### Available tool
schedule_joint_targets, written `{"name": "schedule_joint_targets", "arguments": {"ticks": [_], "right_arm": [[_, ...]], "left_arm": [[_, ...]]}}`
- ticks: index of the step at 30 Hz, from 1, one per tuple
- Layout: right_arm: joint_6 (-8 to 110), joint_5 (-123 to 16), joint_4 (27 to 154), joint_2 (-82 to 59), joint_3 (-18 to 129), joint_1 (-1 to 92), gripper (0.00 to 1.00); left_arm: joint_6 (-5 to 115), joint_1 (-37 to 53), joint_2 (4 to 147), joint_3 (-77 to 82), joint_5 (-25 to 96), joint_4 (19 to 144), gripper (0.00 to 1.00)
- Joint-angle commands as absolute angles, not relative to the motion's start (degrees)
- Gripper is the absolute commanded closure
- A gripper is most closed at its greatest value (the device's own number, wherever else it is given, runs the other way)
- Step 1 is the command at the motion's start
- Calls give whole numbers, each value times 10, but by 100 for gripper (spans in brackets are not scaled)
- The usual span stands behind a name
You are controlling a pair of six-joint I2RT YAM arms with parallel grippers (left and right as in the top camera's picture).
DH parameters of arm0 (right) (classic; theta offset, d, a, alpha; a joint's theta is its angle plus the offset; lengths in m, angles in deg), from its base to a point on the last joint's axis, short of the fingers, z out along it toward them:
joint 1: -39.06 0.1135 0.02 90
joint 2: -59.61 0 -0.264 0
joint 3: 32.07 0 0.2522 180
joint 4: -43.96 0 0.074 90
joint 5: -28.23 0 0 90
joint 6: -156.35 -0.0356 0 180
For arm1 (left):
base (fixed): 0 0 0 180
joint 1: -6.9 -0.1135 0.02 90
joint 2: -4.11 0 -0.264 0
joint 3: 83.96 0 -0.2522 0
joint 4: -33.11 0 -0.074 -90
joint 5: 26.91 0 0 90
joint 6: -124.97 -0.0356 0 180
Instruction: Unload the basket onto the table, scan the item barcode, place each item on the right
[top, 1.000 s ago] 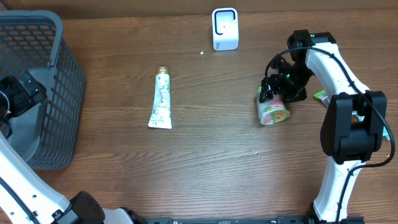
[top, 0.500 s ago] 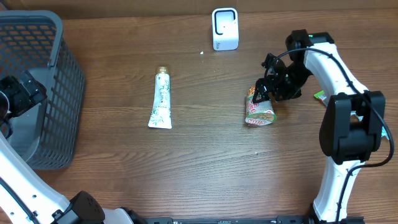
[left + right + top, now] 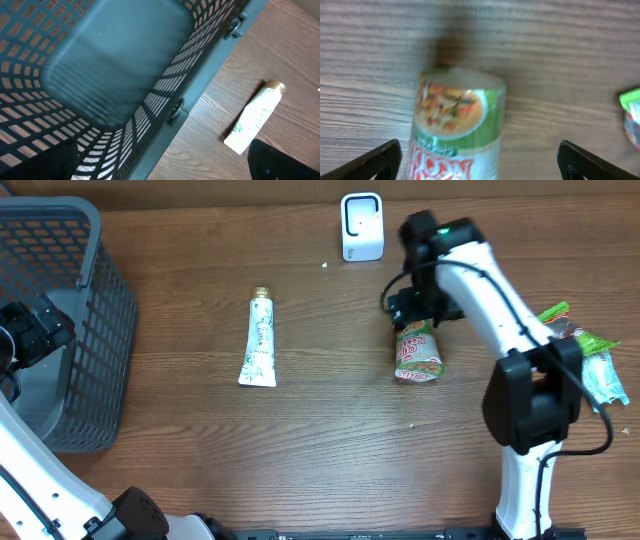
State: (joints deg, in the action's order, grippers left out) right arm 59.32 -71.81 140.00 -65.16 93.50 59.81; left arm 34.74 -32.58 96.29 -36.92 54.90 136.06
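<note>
Overhead, the noodle cup lies on its side on the surface, near the scanner but short of it, with the right gripper above its top end; the left gripper hangs over the basket. Left wrist: jaws wide, empty. Right wrist: the fingers stand wide either side of the blurred cup, apparently clear of it. The scan looks undone: the cup must be grasped and shown to the scanner

Brown wood-grain table, grey lattice basket at nine o'clock, white tube with green leaf print and gold cap, green noodle cup with red lettering, white scanner at twelve o'clock
</note>
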Motion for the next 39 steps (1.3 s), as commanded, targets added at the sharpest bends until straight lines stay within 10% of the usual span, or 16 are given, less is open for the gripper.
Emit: {"name": "schedule_joint_targets", "arguments": {"ticks": [1, 39], "right_arm": [[510, -824, 1409, -632, 917, 636, 0], [596, -727, 1319, -633, 796, 585, 10]], "left_arm": [[338, -327, 963, -370, 546, 1360, 0], [338, -327, 963, -370, 546, 1360, 0]]}}
